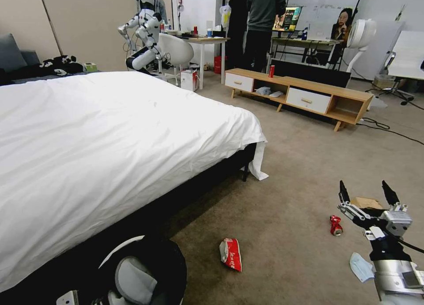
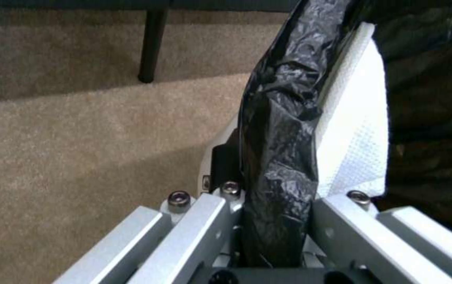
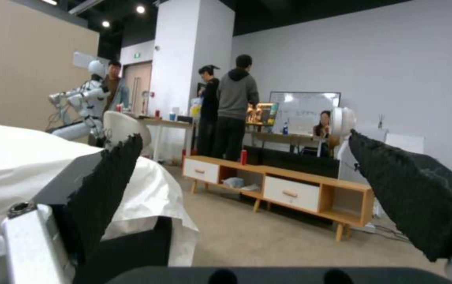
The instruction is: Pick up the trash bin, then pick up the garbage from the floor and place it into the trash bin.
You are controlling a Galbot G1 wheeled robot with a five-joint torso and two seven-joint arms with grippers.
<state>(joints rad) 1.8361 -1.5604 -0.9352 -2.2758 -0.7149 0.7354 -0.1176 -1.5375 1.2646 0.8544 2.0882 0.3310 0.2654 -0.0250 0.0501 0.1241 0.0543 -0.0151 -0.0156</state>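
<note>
Carpeted floor beside the bed: my right end effector (image 1: pixel 367 191), wide open and empty, hovers nearest the crushed can (image 1: pixel 336 225) just to its left, while my left end effector (image 2: pixel 273 221) grips the trash bin (image 1: pixel 145 269) rim.

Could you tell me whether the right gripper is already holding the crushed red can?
No, the right gripper is open and empty, while the crushed red can lies on the carpet.

— Odd sort of bedroom, isn't it; a wide bed under a white duvet (image 1: pixel 101 137), beige carpet (image 1: pixel 291 172), a low wooden TV cabinet with white drawers (image 1: pixel 300 97).

— A mock-up inside a robotics lab, I'd say; a white humanoid robot (image 1: pixel 145 35) stands behind the bed; a whiteboard (image 1: pixel 327 4) hangs on the far wall; desks (image 1: pixel 207 42) and loose cables (image 1: pixel 388 130) lie beyond.
</note>
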